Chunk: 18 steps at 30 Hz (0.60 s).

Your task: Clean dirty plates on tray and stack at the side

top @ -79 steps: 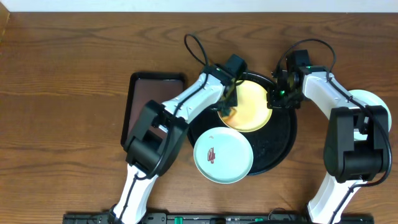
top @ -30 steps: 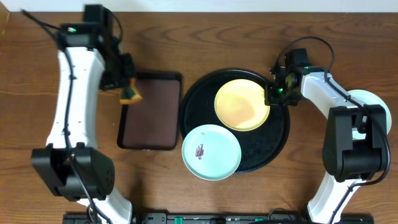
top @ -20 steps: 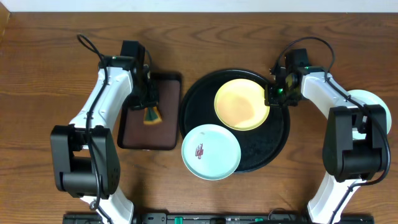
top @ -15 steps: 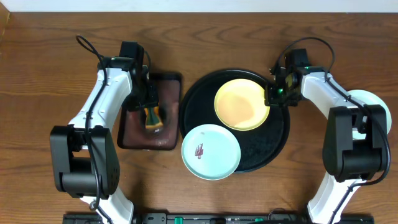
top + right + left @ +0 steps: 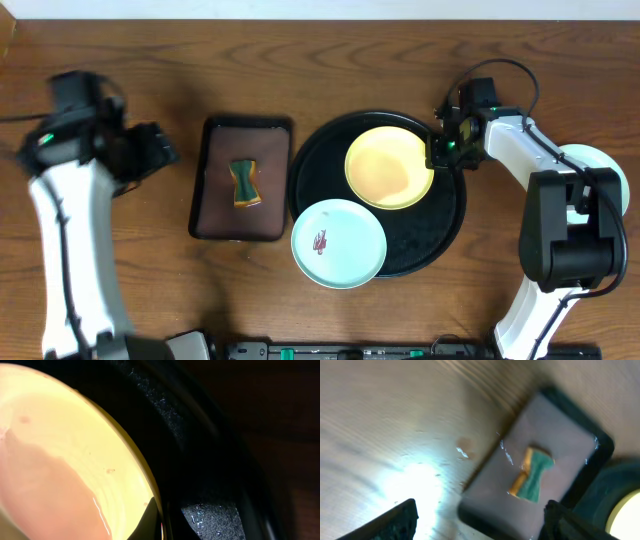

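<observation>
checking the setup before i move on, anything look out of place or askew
The pale blue plate sticks out past the rim of the black tray at its lower left in the overhead view, and has a reddish smear at its centre.

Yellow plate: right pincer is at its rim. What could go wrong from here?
The right pincer grips the yellow plate only by its thin, glossy rim, so it may slip or tilt when lifted. The mint-blue plate overhangs the front rim of the black tray; sliding the yellow plate toward it could knock it off.
</observation>
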Tool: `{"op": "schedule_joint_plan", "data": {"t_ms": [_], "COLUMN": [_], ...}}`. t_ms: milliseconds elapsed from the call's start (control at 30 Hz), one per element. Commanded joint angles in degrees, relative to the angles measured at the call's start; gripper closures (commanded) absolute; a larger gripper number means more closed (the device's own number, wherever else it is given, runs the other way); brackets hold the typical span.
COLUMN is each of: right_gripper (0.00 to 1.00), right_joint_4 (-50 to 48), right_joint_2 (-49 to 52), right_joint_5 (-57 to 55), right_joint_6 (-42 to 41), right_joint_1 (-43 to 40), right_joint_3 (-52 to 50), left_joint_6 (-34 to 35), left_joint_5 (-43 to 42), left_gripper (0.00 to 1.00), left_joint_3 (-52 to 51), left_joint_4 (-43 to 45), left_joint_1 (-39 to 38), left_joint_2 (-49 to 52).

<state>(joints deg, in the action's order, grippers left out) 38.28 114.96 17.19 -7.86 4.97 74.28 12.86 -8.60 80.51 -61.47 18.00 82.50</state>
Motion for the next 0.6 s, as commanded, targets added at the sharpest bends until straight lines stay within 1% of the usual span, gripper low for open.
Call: {"op": "schedule_joint_plan", "data": {"t_ms": [0, 200, 333, 400, 567], "right_gripper": [0.99, 0.99, 0.99, 0.99, 0.99], "right_joint_4": [0.3, 0.6, 0.7, -0.2, -2.8], "right_joint_2": [0.4, -6.3, -11.8, -14.1, -17.0], "right_joint_5": [0.4, -1.8, -3.6, -3.6, -3.4], "right_joint_6": [0.2, 0.5, -3.1, -4.6, -5.1], "right_joint_1": [-0.4, 0.7, 2.0, 3.4, 9.1], "right_joint_3": [0.0, 1.2, 2.8, 3.2, 3.7], "left_joint_6": [0.5, 0.5, 0.5, 0.5, 0.5], "left_joint_5": [0.2, 0.2, 0.2, 0.2, 0.2], "left_gripper": [0.17, 0.16, 0.16, 0.16, 0.16], "left_joint_3": [1.4, 1.4, 1.4, 1.4, 1.4], "left_joint_4": [-0.7, -0.7, -0.7, -0.7, -0.7], "left_joint_1": [5.0, 8.9, 9.0, 9.0, 9.0], "left_joint_2": [-3.9, -5.1, -5.0, -5.0, -5.0]}}
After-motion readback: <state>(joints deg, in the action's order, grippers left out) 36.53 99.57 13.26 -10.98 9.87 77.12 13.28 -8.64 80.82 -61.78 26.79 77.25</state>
